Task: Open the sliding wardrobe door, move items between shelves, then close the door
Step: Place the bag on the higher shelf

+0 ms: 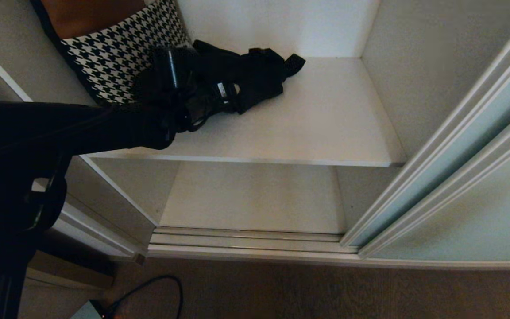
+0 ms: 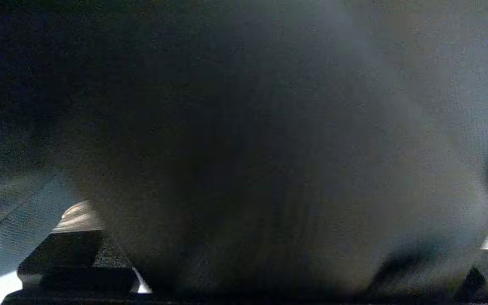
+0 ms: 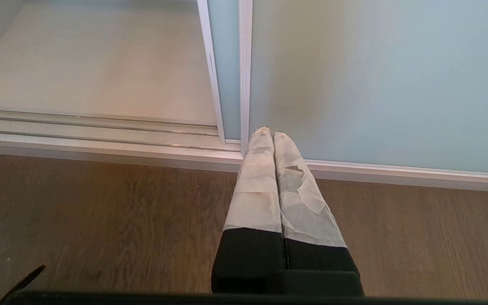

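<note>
The black fabric bag with its straps lies at the back of the upper white shelf. My left arm reaches in from the left, and my left gripper is down on the bag's near end by its small white label. In the left wrist view dark fabric fills almost everything, with the fingers spread at the two sides, so the gripper is open. The sliding wardrobe door stands slid aside to the right. My right gripper is shut and empty, low by the door's bottom frame.
A black-and-white houndstooth bag leans in the upper shelf's left back corner, right beside my left arm. The lower shelf lies bare beneath, with the door track in front. A black cable lies on the wooden floor.
</note>
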You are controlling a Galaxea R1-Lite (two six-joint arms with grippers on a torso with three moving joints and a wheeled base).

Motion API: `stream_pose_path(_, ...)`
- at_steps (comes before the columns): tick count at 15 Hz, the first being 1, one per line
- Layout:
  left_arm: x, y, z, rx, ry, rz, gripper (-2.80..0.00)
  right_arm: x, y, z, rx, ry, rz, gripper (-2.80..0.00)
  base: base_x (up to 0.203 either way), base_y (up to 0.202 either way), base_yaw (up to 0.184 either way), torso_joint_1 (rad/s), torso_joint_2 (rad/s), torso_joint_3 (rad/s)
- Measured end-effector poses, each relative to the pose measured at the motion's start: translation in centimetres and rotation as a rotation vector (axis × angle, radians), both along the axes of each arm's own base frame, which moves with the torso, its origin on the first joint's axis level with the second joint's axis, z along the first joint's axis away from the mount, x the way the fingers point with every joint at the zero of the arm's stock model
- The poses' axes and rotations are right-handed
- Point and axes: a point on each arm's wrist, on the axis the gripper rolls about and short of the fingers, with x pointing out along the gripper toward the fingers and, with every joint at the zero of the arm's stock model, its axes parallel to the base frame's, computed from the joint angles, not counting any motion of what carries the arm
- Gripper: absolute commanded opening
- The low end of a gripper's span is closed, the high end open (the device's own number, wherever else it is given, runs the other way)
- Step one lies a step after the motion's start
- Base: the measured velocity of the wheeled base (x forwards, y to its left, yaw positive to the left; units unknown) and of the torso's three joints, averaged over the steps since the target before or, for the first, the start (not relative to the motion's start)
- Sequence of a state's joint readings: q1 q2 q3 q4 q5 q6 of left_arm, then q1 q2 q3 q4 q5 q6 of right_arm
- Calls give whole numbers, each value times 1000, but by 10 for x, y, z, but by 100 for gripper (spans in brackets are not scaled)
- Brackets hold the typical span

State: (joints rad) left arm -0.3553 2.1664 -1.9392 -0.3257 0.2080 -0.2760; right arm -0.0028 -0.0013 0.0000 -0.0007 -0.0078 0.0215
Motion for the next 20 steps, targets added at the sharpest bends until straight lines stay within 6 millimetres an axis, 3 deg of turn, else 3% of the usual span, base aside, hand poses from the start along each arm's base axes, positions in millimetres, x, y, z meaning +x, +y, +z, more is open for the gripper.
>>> stream_pose_path(2, -15, 5, 17, -2, -8, 3, 0, 0, 0, 0, 0, 0, 0, -280, 0, 0, 0, 0, 0, 0)
stream_pose_path(5, -57, 19, 47, 31, 58, -7, 0, 0, 0, 0, 0, 0, 0, -280, 0, 0, 0, 0, 0, 0)
stream_pose_path(9, -123, 42, 49, 168, 282, -55, 0, 0, 0, 0, 0, 0, 0, -280, 0, 0, 0, 0, 0, 0)
stream_pose_path(14, -202, 71, 68, 175, 262, -67, 0, 0, 0, 0, 0, 0, 1, -280, 0, 0, 0, 0, 0, 0)
stream_pose_path(15, -216, 77, 71, 169, 246, -67, -280, 0, 0, 0, 0, 0, 1, -280, 0, 0, 0, 0, 0, 0)
stream_pose_path(20, -292, 109, 74, 210, 221, -41, -280, 0, 0, 0, 0, 0, 1, -280, 0, 0, 0, 0, 0, 0)
